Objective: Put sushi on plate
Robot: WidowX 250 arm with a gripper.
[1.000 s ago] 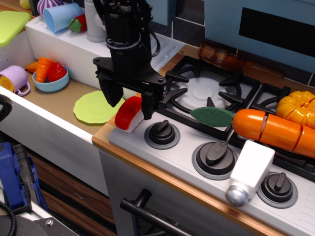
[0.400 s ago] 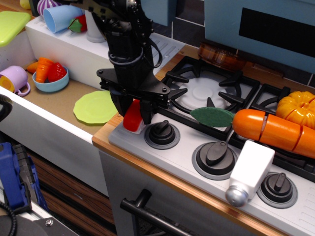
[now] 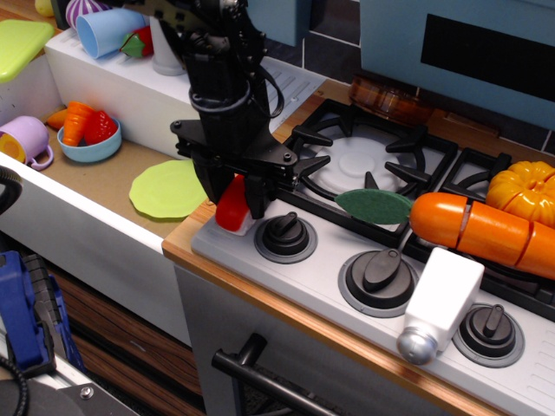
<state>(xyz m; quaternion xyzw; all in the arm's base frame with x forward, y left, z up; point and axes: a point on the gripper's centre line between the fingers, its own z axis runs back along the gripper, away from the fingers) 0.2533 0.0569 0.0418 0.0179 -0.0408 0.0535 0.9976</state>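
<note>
The sushi, red top on a white rice block, stands at the left end of the grey stove front panel, just left of the first knob. My black gripper comes down from above with its two fingers closed around the sushi. The light yellow-green plate lies flat on the tan sink floor, just left of the gripper and lower than the stove edge.
A light blue bowl with red and orange toys and a lilac cup sit farther left in the sink. Stove knobs, a green leaf piece, an orange carrot-like toy and a white bottle lie to the right.
The gripper's fingers were open beside the sushi a second ago; they have closed on it. The sushi has turned more upright between them. Little has changed in the last half second.
</note>
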